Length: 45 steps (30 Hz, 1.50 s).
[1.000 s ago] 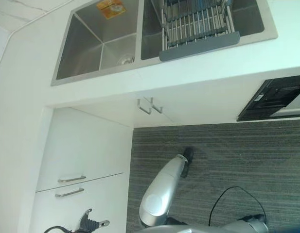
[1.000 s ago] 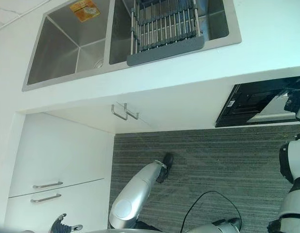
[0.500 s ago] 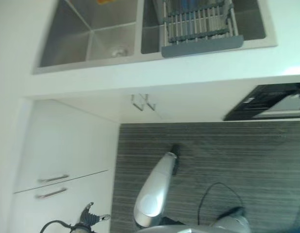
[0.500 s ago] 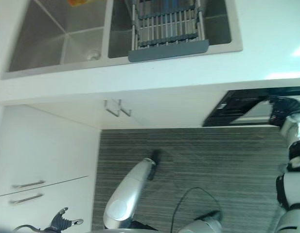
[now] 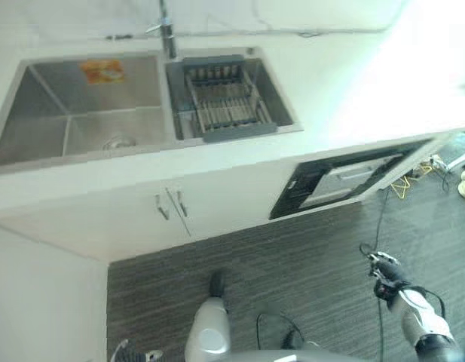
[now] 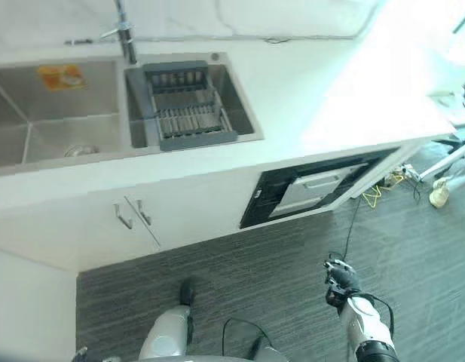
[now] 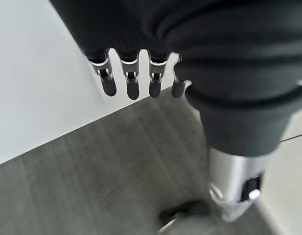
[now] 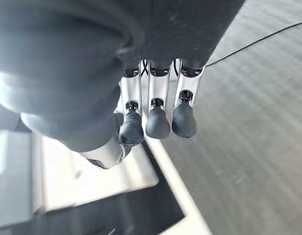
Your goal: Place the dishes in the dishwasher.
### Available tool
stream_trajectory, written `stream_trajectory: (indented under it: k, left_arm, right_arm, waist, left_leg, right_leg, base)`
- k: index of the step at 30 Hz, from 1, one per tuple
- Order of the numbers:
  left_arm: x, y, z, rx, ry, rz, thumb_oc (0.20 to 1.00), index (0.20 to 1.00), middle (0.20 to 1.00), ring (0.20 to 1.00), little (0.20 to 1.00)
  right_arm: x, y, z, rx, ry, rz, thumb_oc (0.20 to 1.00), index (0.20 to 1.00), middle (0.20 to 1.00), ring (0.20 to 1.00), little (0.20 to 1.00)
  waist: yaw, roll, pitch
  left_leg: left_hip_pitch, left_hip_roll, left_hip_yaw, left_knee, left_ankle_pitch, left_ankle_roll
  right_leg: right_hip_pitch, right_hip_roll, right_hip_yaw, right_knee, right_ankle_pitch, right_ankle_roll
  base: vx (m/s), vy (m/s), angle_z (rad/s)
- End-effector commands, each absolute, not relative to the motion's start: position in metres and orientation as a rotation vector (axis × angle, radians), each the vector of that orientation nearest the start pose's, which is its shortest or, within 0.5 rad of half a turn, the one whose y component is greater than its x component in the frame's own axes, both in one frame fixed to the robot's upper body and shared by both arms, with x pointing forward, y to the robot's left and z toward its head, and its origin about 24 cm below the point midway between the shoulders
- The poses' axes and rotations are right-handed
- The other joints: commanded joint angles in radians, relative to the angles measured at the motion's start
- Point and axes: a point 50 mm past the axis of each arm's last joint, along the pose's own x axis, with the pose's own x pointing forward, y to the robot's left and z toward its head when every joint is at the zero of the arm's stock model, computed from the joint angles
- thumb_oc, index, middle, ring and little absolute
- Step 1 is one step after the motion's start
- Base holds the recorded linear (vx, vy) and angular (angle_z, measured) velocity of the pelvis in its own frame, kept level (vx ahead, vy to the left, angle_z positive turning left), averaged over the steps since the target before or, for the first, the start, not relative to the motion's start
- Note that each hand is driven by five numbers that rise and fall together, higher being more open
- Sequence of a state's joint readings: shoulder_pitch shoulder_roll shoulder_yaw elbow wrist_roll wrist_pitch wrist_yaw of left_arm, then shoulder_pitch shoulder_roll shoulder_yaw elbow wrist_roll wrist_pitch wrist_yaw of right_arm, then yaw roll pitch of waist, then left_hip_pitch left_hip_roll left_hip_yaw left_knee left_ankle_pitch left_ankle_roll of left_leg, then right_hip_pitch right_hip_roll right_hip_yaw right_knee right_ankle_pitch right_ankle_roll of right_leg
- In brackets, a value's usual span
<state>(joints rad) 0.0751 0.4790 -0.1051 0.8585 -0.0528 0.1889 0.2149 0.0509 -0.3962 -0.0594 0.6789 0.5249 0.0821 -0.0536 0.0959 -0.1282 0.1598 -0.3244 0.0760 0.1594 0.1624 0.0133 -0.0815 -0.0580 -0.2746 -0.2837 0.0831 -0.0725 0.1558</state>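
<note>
A white table (image 6: 322, 83) spans the scene, above a grey striped floor (image 6: 277, 286). A double steel sink (image 5: 66, 121) is set into the table; its left basin carries an orange sticker (image 5: 101, 72), and its right basin holds a grey slatted rack (image 5: 224, 105). No dishes can be made out in the rack. A tap (image 6: 123, 32) stands behind the divider between the basins. Below the table edge, right of the sink, the dishwasher (image 6: 315, 192) stands slightly open, showing a dark front and a pale inner panel. White cabinet doors with two metal handles (image 6: 134, 215) sit below the sink. The right hand (image 6: 339, 283) hangs over the floor, in front of the dishwasher and apart from it; its fingers (image 8: 158, 120) are curled nearly shut and hold nothing. The left hand (image 7: 141, 73) hangs beside a white cabinet (image 7: 38, 88); its fingers (image 7: 132, 88) are extended and empty.
</note>
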Motion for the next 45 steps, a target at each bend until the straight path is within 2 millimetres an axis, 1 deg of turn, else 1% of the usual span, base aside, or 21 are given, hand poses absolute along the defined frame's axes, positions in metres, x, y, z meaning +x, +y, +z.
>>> stream_trajectory:
  k: [1, 3, 5, 6, 7, 8, 9, 10, 11, 12, 13, 15, 17, 18, 20, 23, 27, 28, 30, 34, 45]
  left_arm:
    - [0.111, 0.319, -0.116, 0.507, 1.185, 0.338, 1.0, 1.0, 1.0, 1.0, 1.0]
    - [0.119, 0.318, -0.115, 0.489, 1.18, 0.355, 1.0, 1.0, 1.0, 1.0, 1.0]
    - [0.119, 0.318, -0.118, 0.452, 1.185, 0.388, 1.0, 1.0, 1.0, 1.0, 1.0]
    - [0.112, 0.314, -0.124, 0.395, 1.195, 0.435, 1.0, 1.0, 1.0, 1.0, 1.0]
    - [0.105, 0.311, -0.128, 0.362, 1.209, 0.454, 1.0, 1.0, 1.0, 1.0, 1.0]
    - [0.097, 0.307, -0.134, 0.32, 1.226, 0.457, 1.0, 1.0, 1.0, 1.0, 1.0]
    - [0.088, 0.303, -0.139, 0.277, 1.247, 0.454, 1.0, 1.0, 1.0, 1.0, 1.0]
    - [0.088, 0.303, -0.139, 0.277, 1.247, 0.454, 1.0, 1.0, 1.0, 1.0, 1.0]
    - [0.083, 0.293, -0.145, 0.222, 1.277, 0.444, 1.0, 1.0, 1.0, 1.0, 1.0]
    - [0.083, 0.288, -0.147, 0.209, 1.286, 0.407, 1.0, 1.0, 1.0, 1.0, 1.0]
    - [0.081, 0.283, -0.15, 0.193, 1.295, 0.381, 1.0, 1.0, 1.0, 1.0, 1.0]
    - [0.076, 0.272, -0.155, 0.13, 1.305, 0.365, 1.0, 1.0, 1.0, 1.0, 1.0]
    - [0.069, 0.266, -0.158, 0.069, 1.31, 0.371, 1.0, 1.0, 1.0, 1.0, 1.0]
    - [0.066, 0.265, -0.159, 0.039, 1.307, 0.381, 1.0, 1.0, 1.0, 1.0, 1.0]
    - [0.063, 0.264, -0.16, -0.024, 1.3, 0.409, 1.0, 1.0, 1.0, 1.0, 1.0]
    - [0.064, 0.262, -0.16, -0.122, 1.27, 0.452, 1.0, 1.0, 1.0, 1.0, 1.0]
    - [0.063, 0.259, -0.161, -0.195, 1.258, 0.482, 1.0, 1.0, 1.0, 1.0, 1.0]
    - [0.06, 0.258, -0.162, -0.218, 1.267, 0.488, 1.0, 1.0, 1.0, 1.0, 1.0]
    - [0.065, 0.254, -0.162, -0.103, 1.238, 0.362, 1.0, 1.0, 1.0, 1.0, 1.0]
    - [0.076, 0.254, -0.159, -0.054, 1.202, 0.31, 1.0, 1.0, 1.0, 1.0, 1.0]
    - [0.074, 0.245, -0.163, -0.09, 1.23, 0.277, 1.0, 1.0, 1.0, 1.0, 1.0]
  right_arm:
    - [0.19, -0.303, -0.073, 0.002, 0.66, -0.335, 0.2, 0.2, 0.2, 0.2, 0.2]
    - [0.179, -0.295, -0.088, 0.035, 0.707, -0.328, 0.2, 0.2, 0.2, 0.2, 0.2]
    - [0.17, -0.286, -0.101, 0.008, 0.76, -0.295, 0.2, 0.2, 0.2, 0.2, 0.2]
    - [0.163, -0.28, -0.11, -0.011, 0.807, -0.258, 0.2, 0.2, 0.2, 0.2, 0.2]
    - [0.159, -0.274, -0.117, -0.038, 0.859, -0.205, 0.36, 0.36, 0.36, 0.36, 0.36]
    - [0.152, -0.269, -0.124, -0.099, 0.908, -0.16, 0.793, 0.793, 0.793, 0.793, 0.793]
    - [0.144, -0.268, -0.13, -0.136, 0.961, -0.123, 1.0, 1.0, 1.0, 1.0, 1.0]
    - [0.144, -0.268, -0.13, -0.136, 0.961, -0.123, 1.0, 1.0, 1.0, 1.0, 1.0]
    - [0.131, -0.269, -0.136, -0.158, 1.023, -0.137, 1.0, 1.0, 1.0, 1.0, 1.0]
    - [0.125, -0.274, -0.137, -0.127, 1.044, -0.184, 1.0, 1.0, 1.0, 1.0, 1.0]
    - [0.122, -0.277, -0.137, -0.084, 1.056, -0.224, 1.0, 1.0, 1.0, 1.0, 1.0]
    - [0.116, -0.285, -0.137, -0.003, 1.047, -0.298, 1.0, 1.0, 1.0, 1.0, 1.0]
    - [0.115, -0.288, -0.136, 0.071, 1.012, -0.33, 1.0, 1.0, 1.0, 1.0, 1.0]
    - [0.114, -0.287, -0.136, 0.093, 1.004, -0.331, 1.0, 1.0, 1.0, 1.0, 1.0]
    - [0.112, -0.284, -0.138, 0.134, 1.006, -0.337, 1.0, 1.0, 1.0, 1.0, 1.0]
    - [0.106, -0.28, -0.141, 0.156, 1.014, -0.323, 1.0, 1.0, 1.0, 1.0, 1.0]
    - [0.102, -0.273, -0.145, 0.154, 1.047, -0.281, 1.0, 1.0, 1.0, 1.0, 1.0]
    - [0.101, -0.269, -0.147, 0.203, 1.058, -0.276, 1.0, 1.0, 1.0, 1.0, 1.0]
    - [0.102, -0.265, -0.148, 0.241, 1.062, -0.255, 1.0, 1.0, 1.0, 1.0, 1.0]
    - [0.109, -0.262, -0.147, 0.257, 1.086, -0.228, 1.0, 1.0, 1.0, 1.0, 1.0]
    - [0.098, -0.259, -0.152, 0.231, 1.144, -0.214, 1.0, 1.0, 1.0, 1.0, 1.0]
  waist:
    - [-0.001, 0.076, 0.014]
    - [-0.017, 0.082, 0.008]
    - [-0.019, 0.081, 0.005]
    - [-0.011, 0.08, -0.007]
    - [-0.008, 0.079, -0.016]
    - [-0.001, 0.077, -0.024]
    - [0.008, 0.076, -0.03]
    - [0.008, 0.076, -0.03]
    - [-0.004, 0.077, -0.031]
    - [-0.011, 0.082, -0.028]
    - [-0.018, 0.081, -0.028]
    - [-0.029, 0.086, -0.023]
    - [-0.047, 0.103, -0.028]
    - [-0.052, 0.105, -0.035]
    - [-0.054, 0.106, -0.05]
    - [-0.052, 0.106, -0.068]
    - [-0.041, 0.097, -0.076]
    - [-0.035, 0.094, -0.08]
    - [-0.024, 0.094, -0.088]
    - [-0.017, 0.096, -0.097]
    - [-0.02, 0.102, -0.109]
  left_leg:
    - [0.241, 0.074, -0.071, -0.11, -0.045, 0.037]
    - [0.257, 0.088, -0.088, -0.108, -0.05, 0.034]
    - [0.269, 0.11, -0.103, -0.092, -0.055, 0.019]
    - [0.292, 0.138, -0.09, -0.099, -0.046, -0.004]
    - [0.31, 0.159, -0.093, -0.112, -0.036, -0.025]
    - [0.316, 0.19, -0.1, -0.112, -0.021, -0.054]
    - [0.308, 0.216, -0.082, -0.101, -0.001, -0.079]
    - [0.308, 0.216, -0.082, -0.101, -0.001, -0.079]
    - [0.277, 0.244, 0.033, -0.046, 0.067, -0.11]
    - [0.262, 0.249, 0.063, -0.016, 0.093, -0.119]
    - [0.252, 0.247, 0.102, 0.019, 0.099, -0.118]
    - [0.224, 0.229, 0.127, 0.104, 0.101, -0.121]
    - [0.253, 0.256, 0.199, 0.014, 0.13, -0.131]
    - [0.282, 0.244, 0.215, -0.036, 0.124, -0.123]
    - [0.339, 0.209, 0.223, -0.121, 0.11, -0.109]
    - [0.372, 0.197, 0.242, -0.188, 0.103, -0.108]
    - [0.378, 0.177, 0.236, -0.205, 0.09, -0.099]
    - [0.378, 0.169, 0.231, -0.206, 0.086, -0.094]
    - [0.387, 0.162, 0.225, -0.224, 0.085, -0.087]
    - [0.393, 0.16, 0.219, -0.233, 0.084, -0.081]
    - [0.399, 0.175, 0.213, -0.236, 0.088, -0.087]
  right_leg:
    - [-0.028, -0.057, 0.146, 0.025, 0.187, 0.072]
    - [-0.021, -0.033, 0.179, 0.02, 0.154, 0.072]
    - [0.006, -0.021, 0.162, 0.007, 0.115, 0.07]
    - [0.038, -0.01, 0.122, -0.053, 0.117, 0.066]
    - [0.057, 0.008, 0.125, -0.09, 0.119, 0.056]
    - [0.074, 0.021, 0.117, -0.121, 0.122, 0.045]
    - [0.096, 0.032, 0.095, -0.143, 0.124, 0.025]
    - [0.096, 0.032, 0.095, -0.143, 0.124, 0.025]
    - [0.13, 0.051, 0.017, -0.166, 0.119, 0.012]
    - [0.146, 0.055, -0.025, -0.17, 0.116, 0.006]
    - [0.148, 0.053, -0.062, -0.166, 0.116, 0.0]
    - [0.154, 0.055, -0.093, -0.157, 0.11, -0.012]
    - [0.168, 0.058, -0.132, -0.159, 0.1, -0.005]
    - [0.17, 0.054, -0.138, -0.158, 0.106, 0.002]
    - [0.176, 0.051, -0.13, -0.165, 0.116, 0.012]
    - [0.185, 0.051, -0.128, -0.17, 0.114, 0.014]
    - [0.191, 0.048, -0.117, -0.17, 0.108, 0.013]
    - [0.193, 0.048, -0.116, -0.17, 0.107, 0.014]
    - [0.199, 0.045, -0.111, -0.17, 0.103, 0.017]
    - [0.202, 0.046, -0.108, -0.17, 0.098, 0.02]
    - [0.205, 0.041, -0.101, -0.17, 0.099, 0.023]
  base:
    - [0.09, -0.676, 0.81]
    - [0.02, -0.429, -0.28]
    - [0.03, -0.458, -0.27]
    - [0.07, -0.568, 0.06]
    - [0.08, -0.67, 0.18]
    - [0.05, -0.607, 0.31]
    - [0.01, -0.396, 0.25]
    - [-0.06, -0.416, 0.17]
    - [-0.08, -0.288, 0.3]
    - [-0.12, -0.34, 0.93]
    - [-0.13, -0.173, 1.85]
    - [-0.14, -0.07, 1.78]
    - [-0.09, 0.082, 1.08]
    - [-0.05, 0.151, 0.84]
    - [-0.02, 0.161, 0.43]
    - [-0.01, 0.147, 0.19]
    - [-0.04, 0.093, 0.27]
    - [-0.04, 0.073, 0.37]
    - [-0.04, 0.075, 0.22]
    - [-0.02, 0.018, 0.16]
    - [0.0, 0.001, 0.0]
